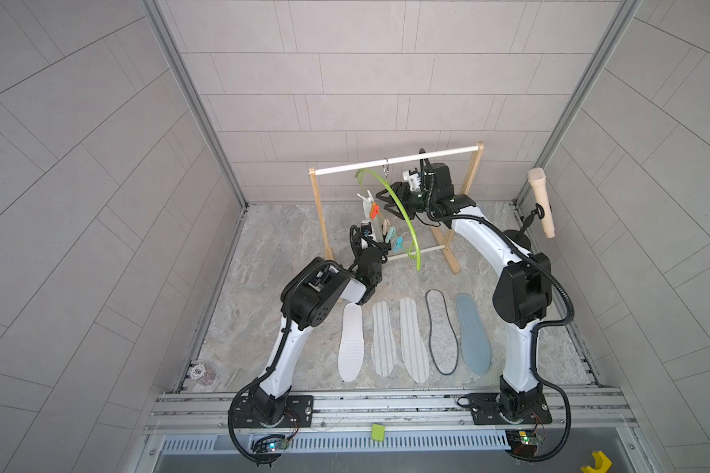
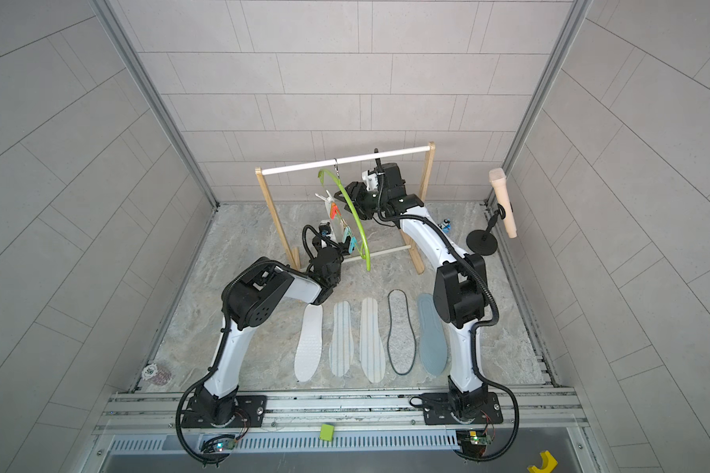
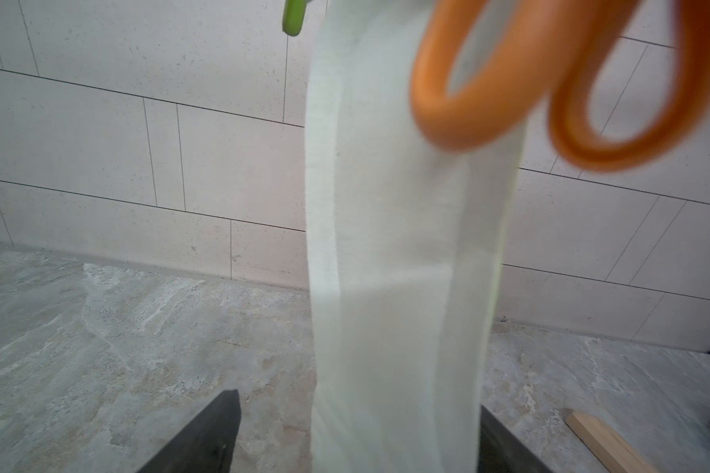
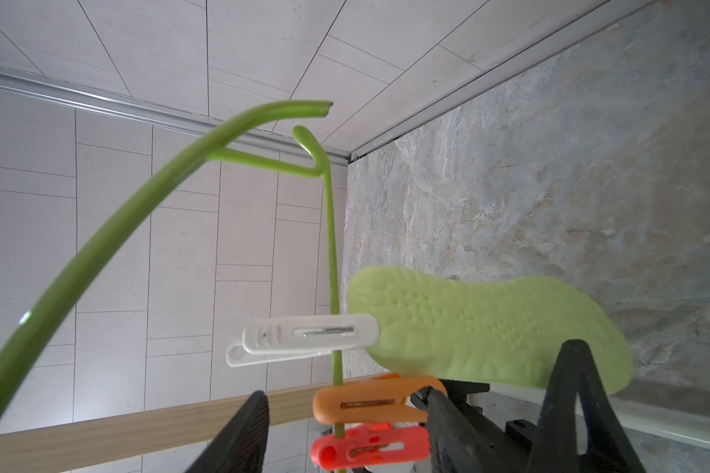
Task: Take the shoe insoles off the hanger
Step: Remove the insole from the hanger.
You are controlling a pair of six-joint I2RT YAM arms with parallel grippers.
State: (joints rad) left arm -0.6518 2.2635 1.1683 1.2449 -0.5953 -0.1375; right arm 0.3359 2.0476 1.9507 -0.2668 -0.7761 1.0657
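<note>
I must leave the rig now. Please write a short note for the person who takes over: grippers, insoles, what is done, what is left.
Left gripper open, its jaws either side of the hanging pale mint insole, not closed on it.
Right gripper open, up at the lime-green hanger, jaws flanking the orange clothespin.
Done: five lie in a row on the table: white dotted insole, two grey-striped insoles, grey felt insole, blue-grey insole.
Left: the mint one hangs from the hanger, apparently by the white clothespin; free it and lay it down.
</note>
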